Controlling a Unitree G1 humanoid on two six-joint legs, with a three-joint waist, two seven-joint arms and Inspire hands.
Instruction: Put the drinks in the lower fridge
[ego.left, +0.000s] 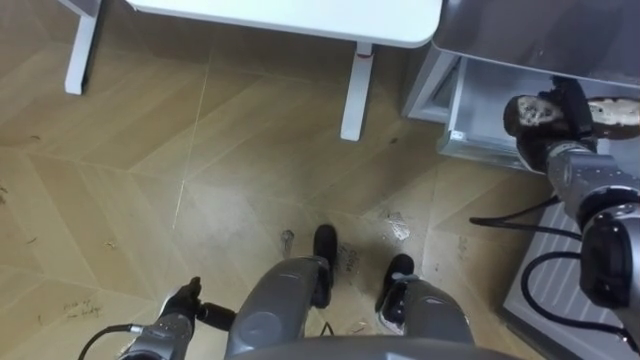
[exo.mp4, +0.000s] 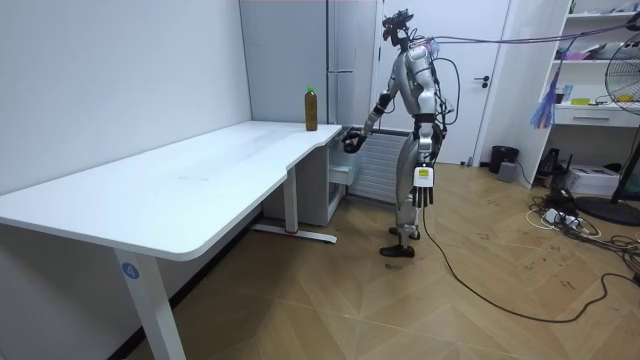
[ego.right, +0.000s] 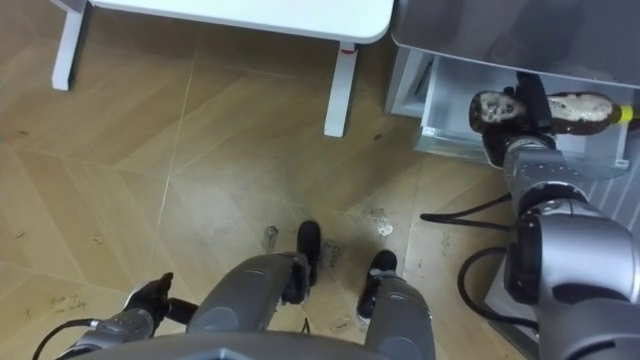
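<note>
The fridge (exo.mp4: 290, 50) stands beside the table (exo.mp4: 200, 160), its lower drawer (ego.right: 440, 100) open. My right robot hand (ego.right: 530, 100) is curled round a drink bottle (ego.right: 585, 108) lying sideways over that drawer. I should lower it level, clear of the rim, then let go. My left robot hand (ego.left: 185, 305) hangs idle.

Two bottles (exo.mp4: 311, 108) (ego.right: 582, 107), one desk (exo.mp4: 200, 170), one fridge (exo.mp4: 345, 40)

table (exo.mp4: 200, 175): white, 1 bottle (exo.mp4: 311, 110) upright at far corner | floor (exo.mp4: 330, 310): wood, loose cables (exo.mp4: 560, 215)
</note>
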